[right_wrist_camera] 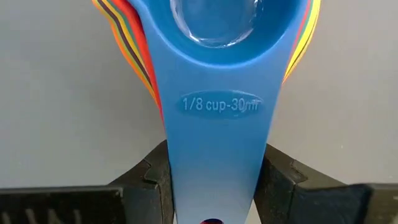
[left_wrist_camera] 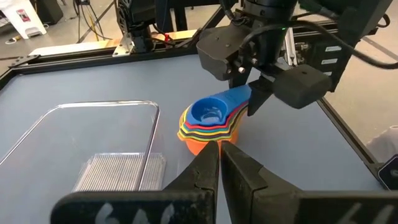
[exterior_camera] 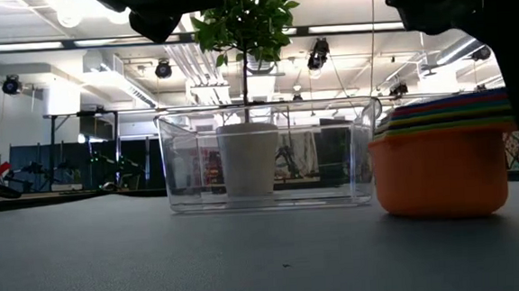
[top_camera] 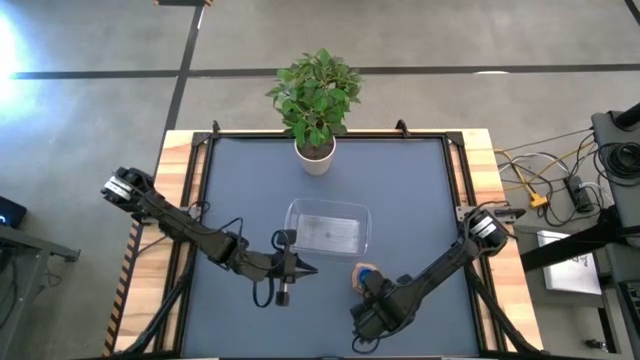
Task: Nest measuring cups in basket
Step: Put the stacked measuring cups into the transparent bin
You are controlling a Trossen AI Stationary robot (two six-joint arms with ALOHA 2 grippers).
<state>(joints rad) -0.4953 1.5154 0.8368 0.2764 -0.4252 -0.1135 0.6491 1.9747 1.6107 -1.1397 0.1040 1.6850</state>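
The clear basket [top_camera: 328,232] lies open from above, nothing in it. The potted plant [top_camera: 315,100] stands well behind it. Just beside its near right corner, the stacked measuring cups [left_wrist_camera: 208,124] and right tool [left_wrist_camera: 254,93] crowd that approach.

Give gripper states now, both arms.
Left gripper: jaws shut, empty, hanging beside the basket.
Right gripper: jaws shut on the blue cup's handle, atop the nested stack.

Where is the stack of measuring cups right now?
In the high view the nested measuring cups sit on the table just outside the basket's near right corner, the right gripper closed on the blue top cup's handle.
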